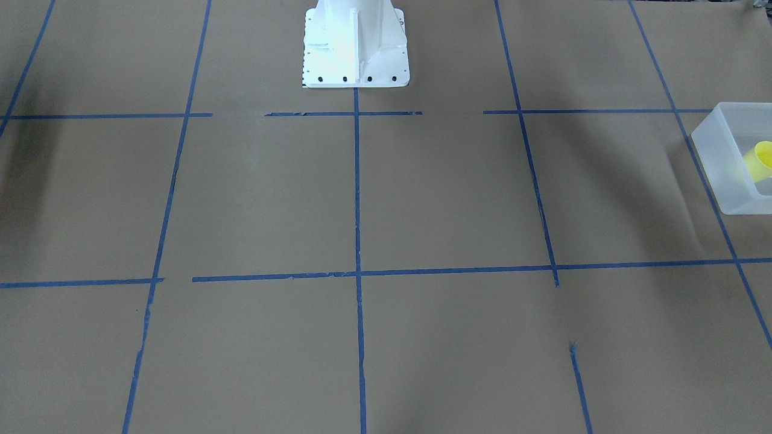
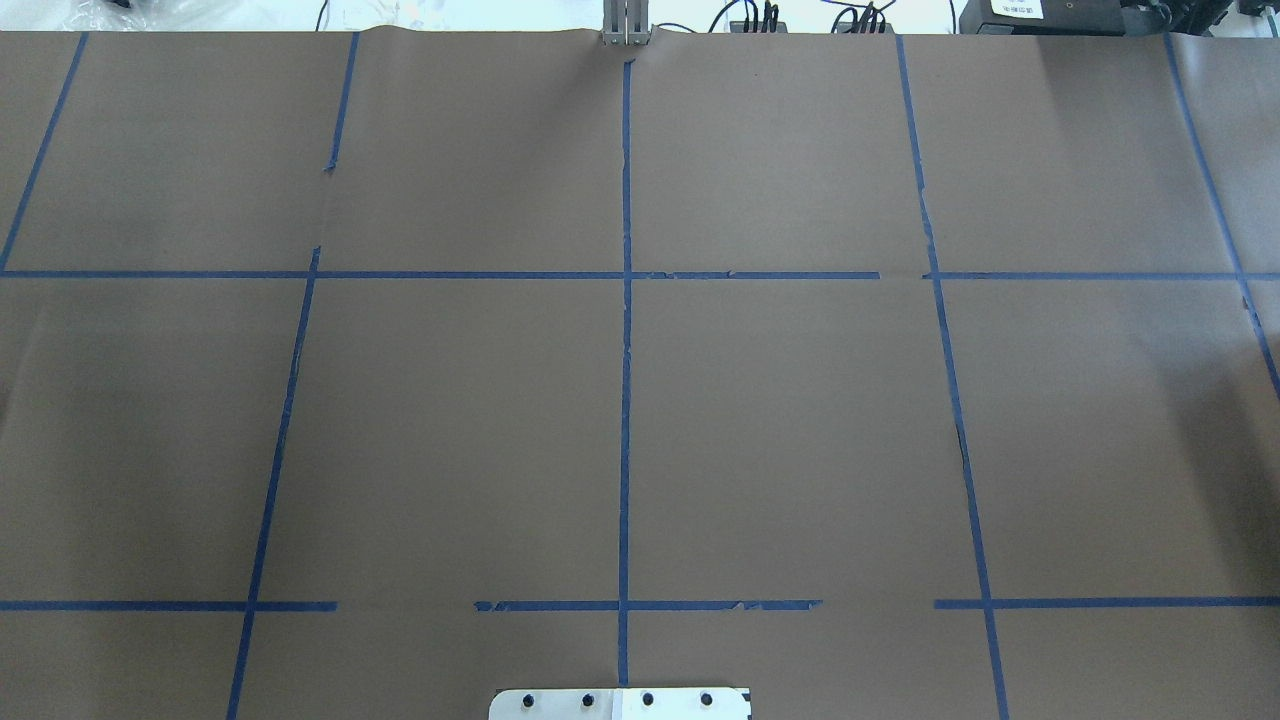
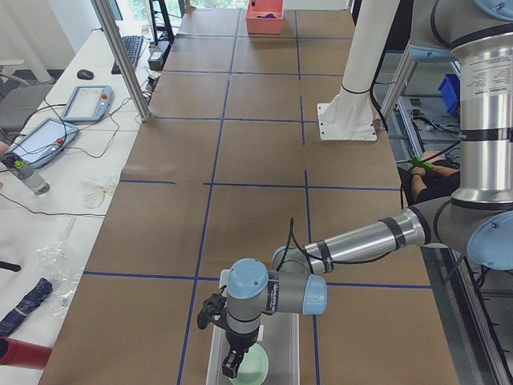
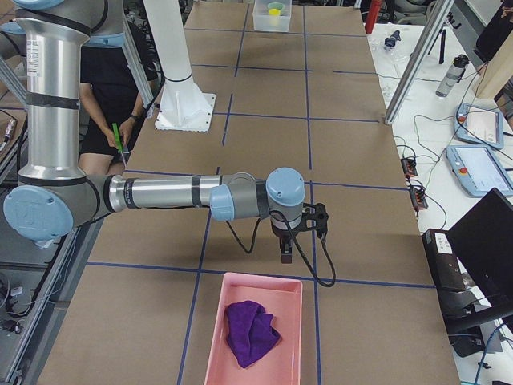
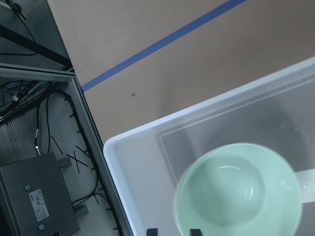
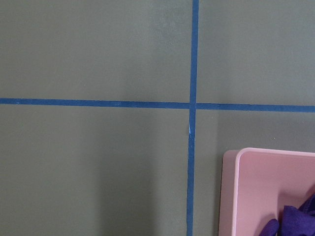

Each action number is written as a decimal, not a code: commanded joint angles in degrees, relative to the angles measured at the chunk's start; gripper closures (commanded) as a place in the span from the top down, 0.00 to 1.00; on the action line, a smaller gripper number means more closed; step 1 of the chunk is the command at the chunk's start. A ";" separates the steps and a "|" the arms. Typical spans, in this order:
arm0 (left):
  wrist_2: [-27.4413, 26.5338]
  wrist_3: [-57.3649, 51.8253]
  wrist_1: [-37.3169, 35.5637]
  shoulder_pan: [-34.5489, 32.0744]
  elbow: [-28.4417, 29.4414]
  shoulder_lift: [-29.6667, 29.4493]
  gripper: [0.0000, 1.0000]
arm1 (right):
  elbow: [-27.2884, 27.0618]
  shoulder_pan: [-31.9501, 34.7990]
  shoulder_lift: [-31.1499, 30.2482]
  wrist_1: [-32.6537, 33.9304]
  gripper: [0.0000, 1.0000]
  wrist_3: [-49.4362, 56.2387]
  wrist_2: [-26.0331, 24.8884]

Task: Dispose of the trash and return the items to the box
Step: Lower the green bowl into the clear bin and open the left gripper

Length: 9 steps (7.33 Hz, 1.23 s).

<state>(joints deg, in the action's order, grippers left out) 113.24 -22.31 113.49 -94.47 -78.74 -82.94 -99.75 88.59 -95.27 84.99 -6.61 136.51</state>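
Observation:
The frosted white box (image 1: 724,181) stands at the table's end on my left, and the yellow cup (image 1: 762,158) lies inside it; both also show far off in the exterior right view, the box (image 4: 261,19) with the cup (image 4: 275,10). My left gripper (image 5: 174,231) hangs over the box (image 5: 133,162), its two fingertips (image 5: 152,231) straddling the rim of a pale green bowl (image 5: 238,191) and opening. In the exterior left view the left gripper (image 3: 232,362) is at the bowl's (image 3: 258,367) edge. My right gripper (image 4: 286,255) hovers just beyond a pink tray; I cannot tell whether it is open or shut.
The pink tray (image 4: 210,337) at the table's right end holds a purple cloth (image 4: 250,330); its corner shows in the right wrist view (image 6: 231,191). The white robot base (image 1: 354,45) stands mid-table. Blue tape lines grid the brown table. An operator sits behind the robot.

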 commanded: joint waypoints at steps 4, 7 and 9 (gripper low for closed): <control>16.50 21.39 -3.53 -0.45 -13.19 -0.82 1.00 | 0.08 -0.09 0.00 0.00 1.00 -0.07 0.25; 20.80 27.12 -8.96 4.98 -18.27 -1.17 1.00 | 0.17 -0.09 0.00 0.00 1.00 -0.07 0.25; 20.36 26.88 -9.96 5.52 -18.47 -1.17 1.00 | 0.25 -0.09 0.00 0.00 1.00 -0.16 0.25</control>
<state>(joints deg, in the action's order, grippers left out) 133.72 4.37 104.40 -89.51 -96.76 -84.06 -99.56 88.51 -95.27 84.99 -6.73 136.80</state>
